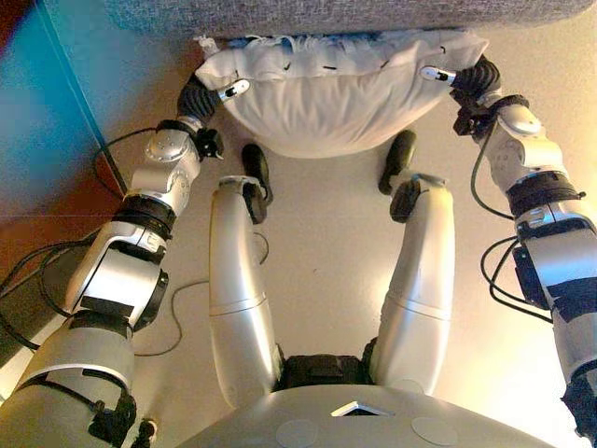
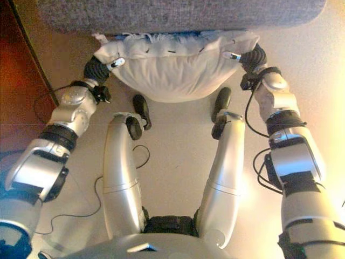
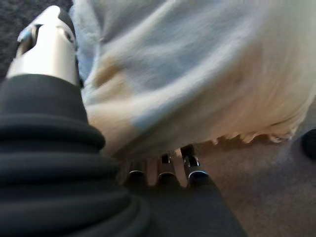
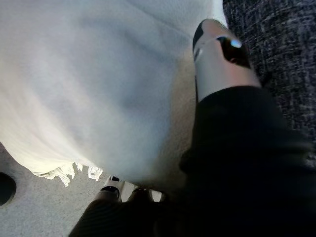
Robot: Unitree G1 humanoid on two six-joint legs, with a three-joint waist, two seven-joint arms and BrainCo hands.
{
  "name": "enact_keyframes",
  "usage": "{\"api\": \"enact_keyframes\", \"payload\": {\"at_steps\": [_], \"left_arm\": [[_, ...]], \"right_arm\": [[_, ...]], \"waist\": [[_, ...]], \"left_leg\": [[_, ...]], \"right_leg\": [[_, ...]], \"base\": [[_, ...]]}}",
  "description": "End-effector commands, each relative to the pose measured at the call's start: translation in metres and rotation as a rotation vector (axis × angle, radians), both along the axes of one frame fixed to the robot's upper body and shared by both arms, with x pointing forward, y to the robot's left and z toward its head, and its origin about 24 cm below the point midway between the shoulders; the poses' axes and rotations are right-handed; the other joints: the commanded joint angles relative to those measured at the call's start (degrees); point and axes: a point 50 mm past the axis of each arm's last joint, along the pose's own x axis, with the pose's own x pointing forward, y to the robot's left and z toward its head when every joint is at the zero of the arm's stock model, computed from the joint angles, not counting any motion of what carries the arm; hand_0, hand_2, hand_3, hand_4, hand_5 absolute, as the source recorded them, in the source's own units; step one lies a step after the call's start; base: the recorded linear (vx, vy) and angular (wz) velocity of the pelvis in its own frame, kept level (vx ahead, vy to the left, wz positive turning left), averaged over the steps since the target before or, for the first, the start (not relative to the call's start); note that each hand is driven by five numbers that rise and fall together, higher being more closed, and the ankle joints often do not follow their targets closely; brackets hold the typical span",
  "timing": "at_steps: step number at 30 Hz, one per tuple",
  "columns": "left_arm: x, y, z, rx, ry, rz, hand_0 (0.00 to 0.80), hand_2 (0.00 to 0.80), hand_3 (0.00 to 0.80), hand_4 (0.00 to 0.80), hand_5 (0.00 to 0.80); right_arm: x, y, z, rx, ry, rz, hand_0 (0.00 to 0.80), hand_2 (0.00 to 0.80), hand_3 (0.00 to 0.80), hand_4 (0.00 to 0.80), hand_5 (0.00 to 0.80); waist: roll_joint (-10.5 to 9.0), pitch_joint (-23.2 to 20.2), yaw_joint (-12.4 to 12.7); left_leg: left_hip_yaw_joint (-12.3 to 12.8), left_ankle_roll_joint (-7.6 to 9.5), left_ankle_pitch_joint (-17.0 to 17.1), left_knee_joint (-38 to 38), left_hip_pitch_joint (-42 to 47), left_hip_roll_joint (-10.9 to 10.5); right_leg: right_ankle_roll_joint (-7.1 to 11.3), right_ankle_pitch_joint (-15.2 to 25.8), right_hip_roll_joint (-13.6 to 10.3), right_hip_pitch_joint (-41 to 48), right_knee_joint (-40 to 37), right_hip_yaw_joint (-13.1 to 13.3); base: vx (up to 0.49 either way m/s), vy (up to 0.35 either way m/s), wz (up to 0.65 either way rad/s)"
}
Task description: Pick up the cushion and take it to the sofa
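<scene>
A white cushion [image 1: 326,93] with a fringed edge hangs above the floor, right in front of the grey sofa [image 1: 354,14]. My left hand [image 1: 200,93] is open around its left end, thumb on top and fingers [image 3: 190,165] underneath. My right hand [image 1: 471,79] is open around its right end the same way, thumb [image 4: 217,54] on top and fingers below. The cushion [image 3: 197,74] fills both wrist views. The sofa's dark woven fabric [image 4: 276,39] lies just beyond my right hand.
A dark wooden piece of furniture [image 2: 16,81] stands at the left, close to my left arm. The floor [image 1: 317,280] under the cushion is pale beige.
</scene>
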Motion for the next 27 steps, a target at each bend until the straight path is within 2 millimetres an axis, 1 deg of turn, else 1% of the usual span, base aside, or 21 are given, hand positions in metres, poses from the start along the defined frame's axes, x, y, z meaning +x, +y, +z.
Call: {"api": "enact_keyframes", "payload": {"at_steps": [1,2,3,4,5,8,13,16,21,24,27], "left_arm": [[0.005,-0.017,0.013,-0.042,-0.041,-0.080,0.100,0.100,0.100,0.100,0.100],[0.005,-0.020,0.014,-0.040,-0.045,-0.085,0.430,0.430,0.430,0.430,0.430],[0.006,-0.023,0.015,-0.043,-0.047,-0.094,0.555,0.555,0.555,0.555,0.555],[0.006,-0.024,0.017,-0.045,-0.051,-0.105,0.800,0.800,0.800,0.800,0.800],[0.006,-0.025,0.018,-0.044,-0.053,-0.110,0.800,0.800,0.800,0.800,0.800],[0.007,-0.029,0.021,-0.045,-0.059,-0.114,0.800,0.800,0.800,0.800,0.800],[0.007,-0.027,0.021,-0.043,-0.064,-0.089,0.800,0.800,0.800,0.800,0.800],[0.005,-0.026,0.020,-0.050,-0.095,-0.074,0.800,0.800,0.800,0.800,0.800],[0.000,-0.031,0.014,-0.030,-0.130,-0.083,0.800,0.800,0.800,0.800,0.800],[-0.005,-0.032,0.008,-0.002,-0.145,-0.075,0.800,0.800,0.800,0.800,0.800],[-0.012,-0.032,0.004,-0.038,-0.166,-0.071,0.800,0.800,0.800,0.800,0.800]], "right_arm": [[0.004,0.019,0.023,-0.053,-0.078,0.064,0.000,0.000,0.000,0.000,0.000],[0.005,0.021,0.024,-0.063,-0.077,0.065,0.000,0.000,0.000,0.000,0.000],[0.005,0.022,0.025,-0.074,-0.073,0.069,0.179,0.179,0.179,0.179,0.179],[0.005,0.023,0.025,-0.090,-0.062,0.075,0.580,0.580,0.580,0.580,0.580],[0.006,0.023,0.024,-0.110,-0.054,0.083,0.800,0.800,0.800,0.800,0.800],[0.006,0.026,0.023,-0.142,-0.044,0.103,0.800,0.800,0.800,0.800,0.800],[0.006,0.025,0.019,-0.149,-0.030,0.104,0.800,0.800,0.800,0.800,0.800],[0.006,0.024,0.016,-0.143,-0.045,0.077,0.800,0.800,0.800,0.800,0.800],[0.001,0.027,0.007,-0.130,-0.093,0.056,0.800,0.800,0.800,0.800,0.800],[-0.005,0.033,0.000,-0.097,-0.128,0.066,0.800,0.800,0.800,0.800,0.800],[-0.015,0.038,-0.012,-0.051,-0.156,0.072,0.800,0.800,0.800,0.800,0.800]], "waist": [[1.94,-0.40,-0.06],[1.92,-0.40,-0.05],[1.88,-0.40,-0.02],[1.87,-0.40,0.00],[1.86,-0.40,0.02],[1.76,-0.40,0.13],[1.60,-0.40,0.14],[1.61,-0.40,0.19],[1.29,-0.40,0.12],[0.83,-0.40,0.02],[0.16,-0.40,0.19]], "left_leg": [[0.57,-0.59,0.23,-4.41,3.11,0.89],[0.60,-0.65,0.37,-4.70,3.17,0.89],[0.64,-0.71,0.45,-4.90,3.25,0.87],[0.63,-0.76,0.52,-5.01,3.23,0.85],[0.62,-0.79,0.59,-5.09,3.19,0.84],[0.62,-0.96,0.74,-5.15,3.12,0.82],[0.63,-1.17,0.75,-5.48,4.00,1.03],[0.59,-1.34,0.76,-5.70,4.98,1.13],[0.17,-1.78,0.72,-6.41,8.27,1.71],[0.10,-2.31,1.48,-8.76,12.06,2.10],[0.53,-2.86,3.35,-14.60,18.21,2.22]], "right_leg": [[1.52,2.40,-0.61,2.38,-3.35,1.39],[1.55,2.53,-0.62,2.44,-3.61,1.33],[1.60,2.66,-0.65,2.54,-3.85,1.25],[1.64,2.74,-0.63,2.56,-3.97,1.21],[1.66,2.82,-0.64,2.54,-4.06,1.20],[1.73,3.15,-0.69,2.58,-4.37,1.11],[1.91,3.48,-0.71,3.52,-4.91,1.09],[1.95,3.80,-0.55,4.57,-5.49,1.13],[2.40,4.11,-0.20,8.12,-6.50,1.45],[2.82,4.49,0.29,11.98,-8.12,1.26],[3.47,5.30,0.27,18.20,-12.88,0.13]], "base": [[0.000,0.000,0.00],[0.000,0.000,0.00],[0.000,0.000,0.00],[0.000,0.000,0.00],[0.000,0.000,0.00],[0.000,0.000,0.00],[0.000,0.000,0.00],[0.000,0.000,0.00],[0.000,0.000,0.00],[0.014,-0.009,0.00],[0.058,-0.042,0.01]]}}
